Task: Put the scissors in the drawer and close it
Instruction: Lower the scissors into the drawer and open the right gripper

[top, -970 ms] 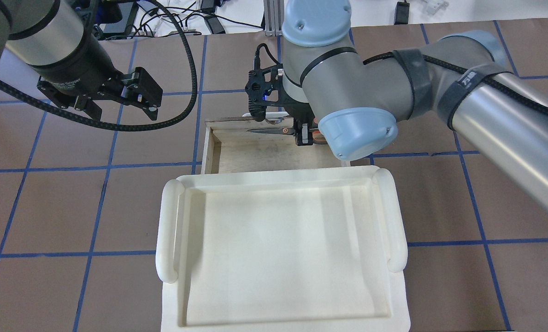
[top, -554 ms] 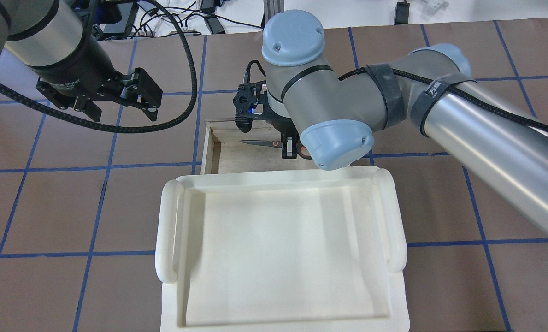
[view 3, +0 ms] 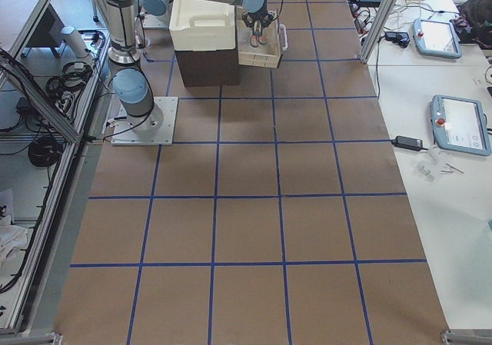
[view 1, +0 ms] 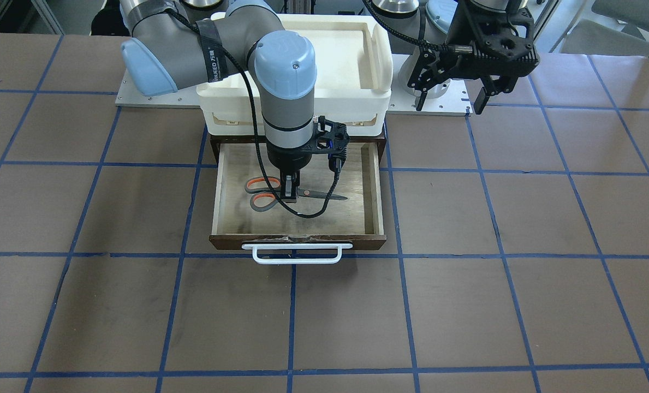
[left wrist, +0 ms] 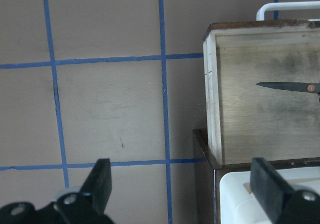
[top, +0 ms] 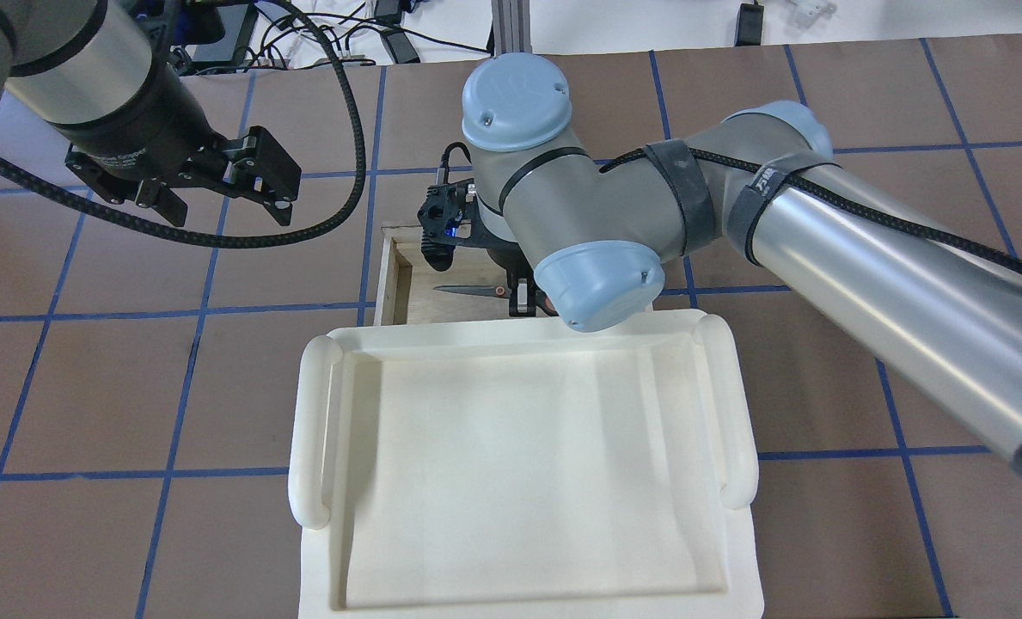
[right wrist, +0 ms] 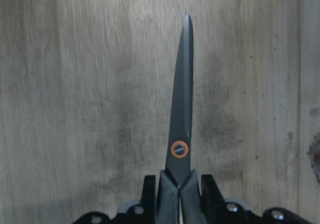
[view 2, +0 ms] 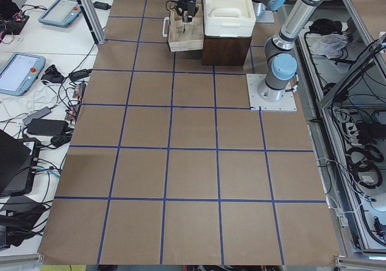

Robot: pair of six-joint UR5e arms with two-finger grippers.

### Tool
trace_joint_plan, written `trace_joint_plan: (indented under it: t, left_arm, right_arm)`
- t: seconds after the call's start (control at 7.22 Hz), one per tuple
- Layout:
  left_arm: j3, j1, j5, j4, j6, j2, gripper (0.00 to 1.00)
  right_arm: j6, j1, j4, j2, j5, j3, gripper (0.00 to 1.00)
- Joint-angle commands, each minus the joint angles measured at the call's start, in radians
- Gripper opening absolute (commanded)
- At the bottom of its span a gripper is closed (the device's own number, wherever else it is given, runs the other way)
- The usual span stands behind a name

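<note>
Wooden drawer stands open at frame centre; scissors within, clamped near the pivot by right gripper. Left gripper, upper right, fingers spread, holds nothing.

1. Overhead view: from the near side, high up, looking forward and down, with the white tray nearest.
2. Front-facing view: from the far side, looking back and steeply down; both share the open drawer.
3. Side views: along the counter from its left and right ends, far off.
4. Left wrist view looks down on the drawer's left side; right wrist view sits close over the scissors.
</note>
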Motion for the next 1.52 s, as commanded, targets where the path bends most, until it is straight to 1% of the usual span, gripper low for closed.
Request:
trace_joint_plan:
  t: [0.0, 0.14, 0.42, 0.55, 0.69, 0.83, 0.97, 1.11, 1.25, 1.39]
  left_arm:
    - [0.0, 0.001, 0.002, -0.004, 0.0, 0.004, 1.0]
    - [0.0, 0.001, 0.0, -0.001, 0.0, 0.001, 1.0]
    - [0.0, -0.002, 0.0, -0.003, -0.003, 0.004, 1.0]
    - [0.0, -0.002, 0.0, -0.004, -0.002, 0.004, 1.0]
    - [0.0, -0.004, 0.0, -0.003, -0.002, 0.004, 1.0]
    - [0.0, -0.004, 0.0, -0.004, -0.002, 0.004, 1.0]
    - [0.0, -0.004, 0.0, -0.004, -0.002, 0.004, 1.0]
    - [-0.002, -0.004, 0.0, -0.004, -0.002, 0.004, 1.0]
    - [-0.002, -0.004, 0.0, -0.004, -0.002, 0.004, 1.0]
    - [-0.002, -0.004, 0.0, -0.004, -0.002, 0.004, 1.0]
  right_arm:
    - [0.019, 0.005, -0.001, 0.019, 0.002, 0.007, 0.07]
    - [0.072, 0.012, 0.0, 0.022, 0.002, 0.016, 0.11]
    - [0.07, 0.018, -0.026, 0.035, -0.001, 0.032, 0.18]
    - [0.073, 0.018, -0.031, 0.039, -0.001, 0.032, 0.44]
    - [0.086, 0.02, -0.032, 0.044, 0.001, 0.032, 0.58]
    - [0.077, 0.02, -0.034, 0.044, -0.001, 0.03, 0.87]
    - [0.082, 0.02, -0.031, 0.039, -0.001, 0.017, 0.94]
    - [0.083, 0.018, -0.02, 0.029, -0.001, -0.006, 0.99]
    - [0.082, 0.012, 0.056, 0.01, 0.013, -0.063, 1.0]
    - [0.074, -0.009, 0.178, -0.005, 0.014, -0.133, 1.0]
